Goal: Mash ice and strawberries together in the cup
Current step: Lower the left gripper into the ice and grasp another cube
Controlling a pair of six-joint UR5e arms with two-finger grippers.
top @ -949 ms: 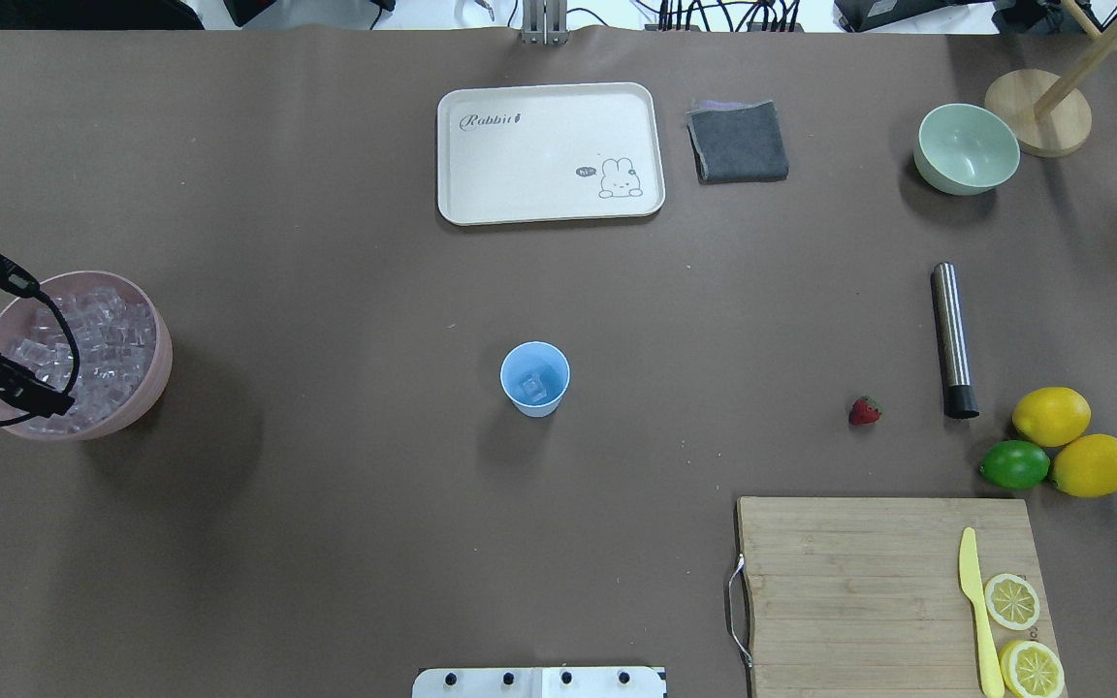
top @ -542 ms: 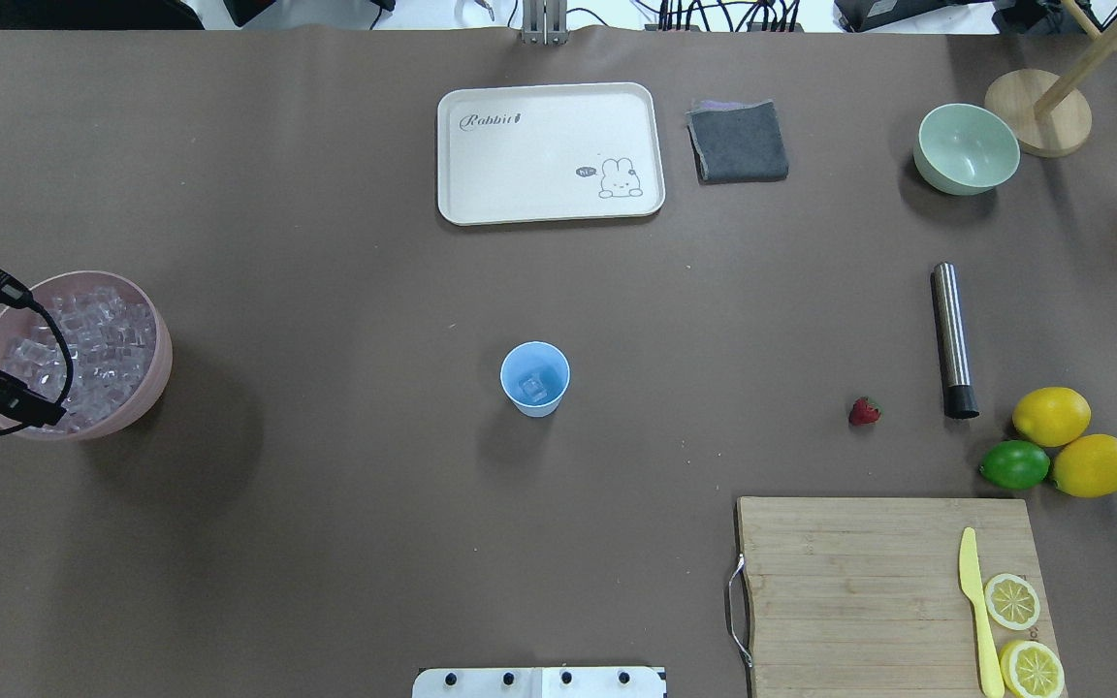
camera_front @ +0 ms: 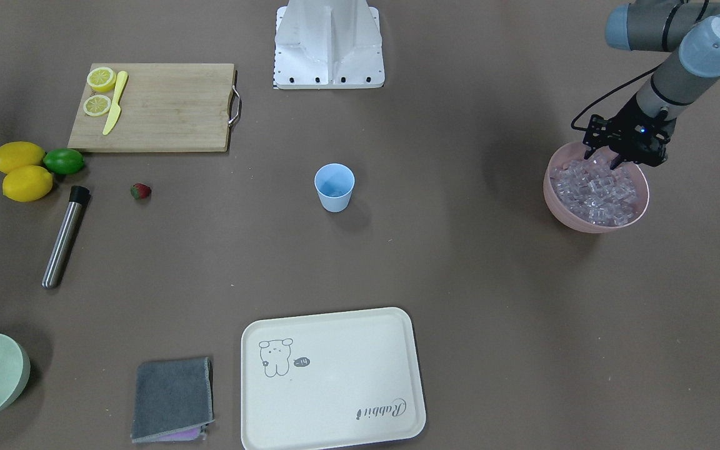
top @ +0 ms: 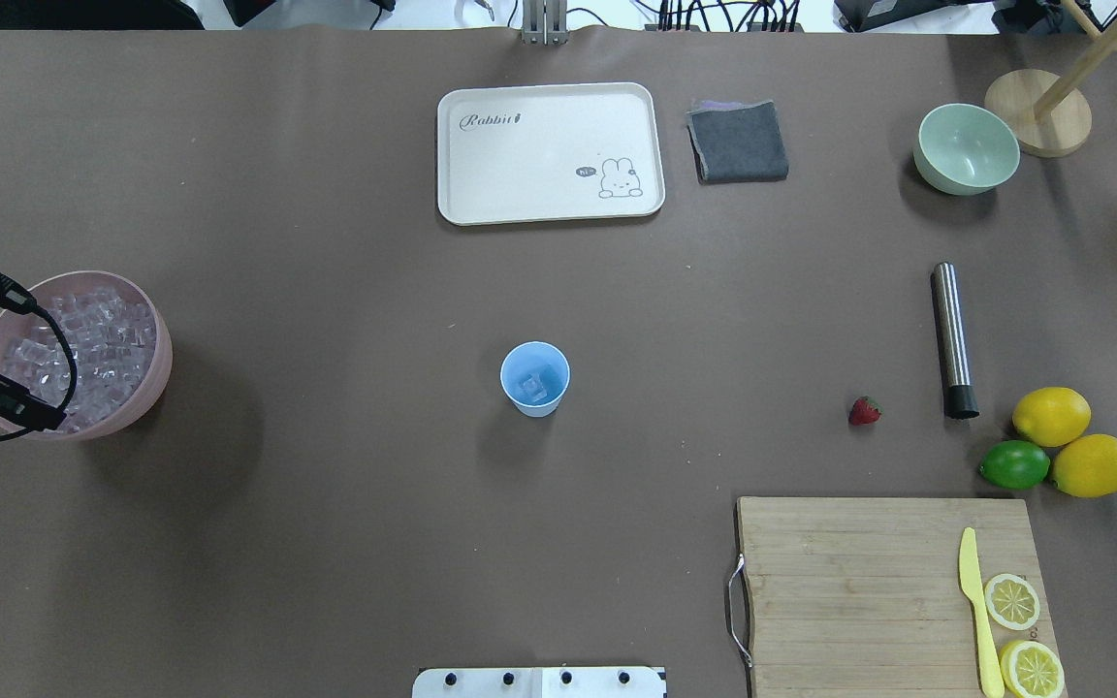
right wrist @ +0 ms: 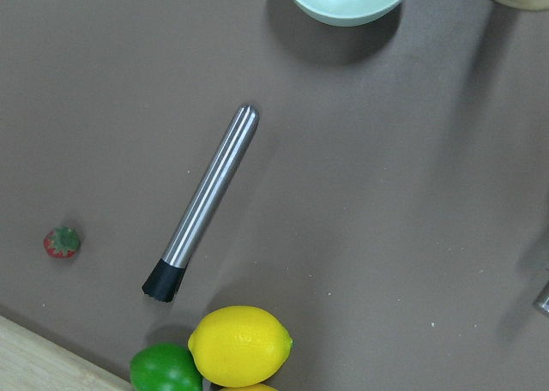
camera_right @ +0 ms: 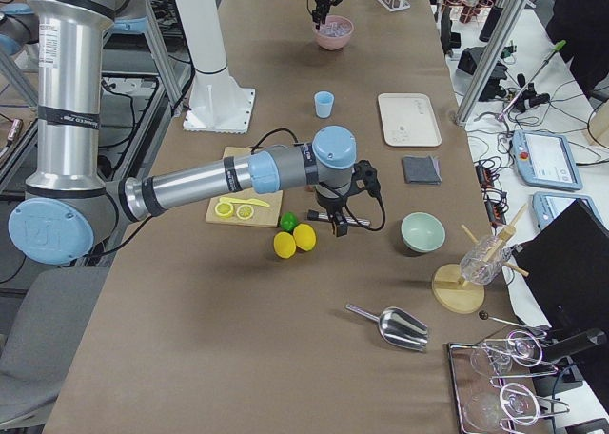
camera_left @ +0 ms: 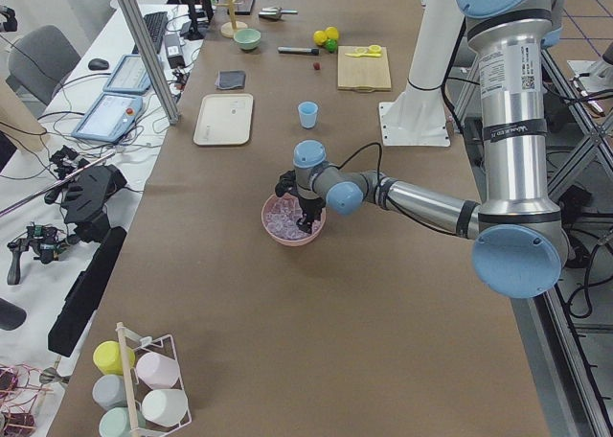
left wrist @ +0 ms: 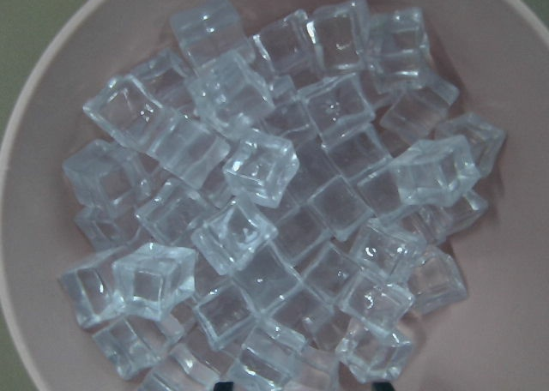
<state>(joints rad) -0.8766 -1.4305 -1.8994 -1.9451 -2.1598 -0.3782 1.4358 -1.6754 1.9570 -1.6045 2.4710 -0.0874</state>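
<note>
Hanging above the pink bowl point(camera_front: 563, 212), the left gripper point(top: 45, 364) had its jaws partly closed and still closing, with the ice point(left wrist: 257, 168) heaped directly below them. The left wrist view showed the cubes close up, ringed by the bowl's rim. Only the overhead view showed a cube inside the cup point(top: 534, 378); the front view did not resolve it. The cup stood well apart from those jaws, across a wide stretch of brown table.

The right gripper point(camera_right: 335, 226) appeared only in the right side view, with its jaws wide open. Its wrist camera showed the strawberry point(right wrist: 62, 242) on the table below, off to one side and apart from the steel rod point(right wrist: 202, 204). A lemon point(right wrist: 240, 346) and a lime point(right wrist: 167, 367) touched at the frame's lower edge.
</note>
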